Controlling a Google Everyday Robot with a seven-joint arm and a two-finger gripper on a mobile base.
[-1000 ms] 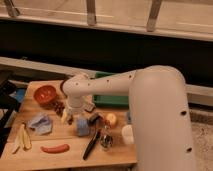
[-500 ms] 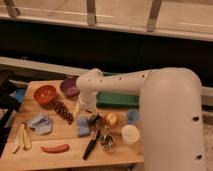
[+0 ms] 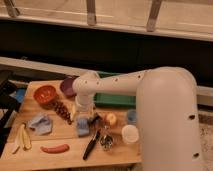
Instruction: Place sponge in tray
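The small light-blue sponge (image 3: 82,126) lies on the wooden table, in front of the green tray (image 3: 116,100), which stands at the table's back edge partly behind my white arm. My gripper (image 3: 87,119) hangs from the wrist just above the sponge's far right edge, pointing down. Its fingers look open, and the sponge rests on the wood. The tray's left end is hidden by the arm.
A purple bowl (image 3: 67,85) and a red bowl (image 3: 45,93) stand back left, with dark grapes (image 3: 62,111) beside them. A blue-grey cloth (image 3: 40,123), banana (image 3: 22,138) and red sausage (image 3: 55,148) lie left. Black tongs (image 3: 92,145), an orange fruit (image 3: 111,119), a blue cup (image 3: 131,116) and a white cup (image 3: 130,134) crowd the right.
My arm has swung from the left toward the table's middle, and the gripper has moved sideways over the sponge. The objects have not moved.
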